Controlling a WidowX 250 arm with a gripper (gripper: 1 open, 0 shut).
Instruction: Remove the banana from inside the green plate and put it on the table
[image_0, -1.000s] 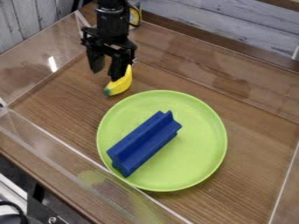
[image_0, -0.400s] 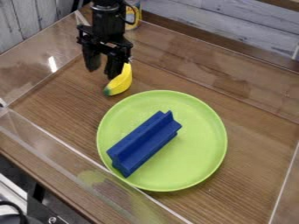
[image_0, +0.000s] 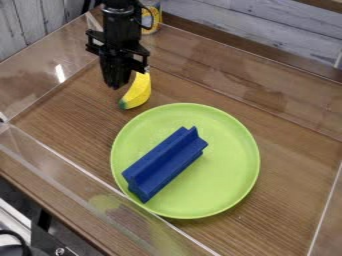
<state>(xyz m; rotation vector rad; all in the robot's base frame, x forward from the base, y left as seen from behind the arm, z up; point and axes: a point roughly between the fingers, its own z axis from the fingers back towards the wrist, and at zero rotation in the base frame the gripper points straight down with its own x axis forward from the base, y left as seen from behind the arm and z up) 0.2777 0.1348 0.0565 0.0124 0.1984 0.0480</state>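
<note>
The banana lies on the table just beside the green plate, below the gripper whose fingers are pressed together on nothing, and it looks light, stiff and smooth, best pinched across its thick middle

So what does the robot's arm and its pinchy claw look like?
The gripper is all black, with two thin straight fingers pointing down like a beak. Above them sits a chunkier black block with little side bits sticking out. The arm above it is black and column-shaped. A thin black cable loops out beside it, but no markings are clear enough to make out.
</note>
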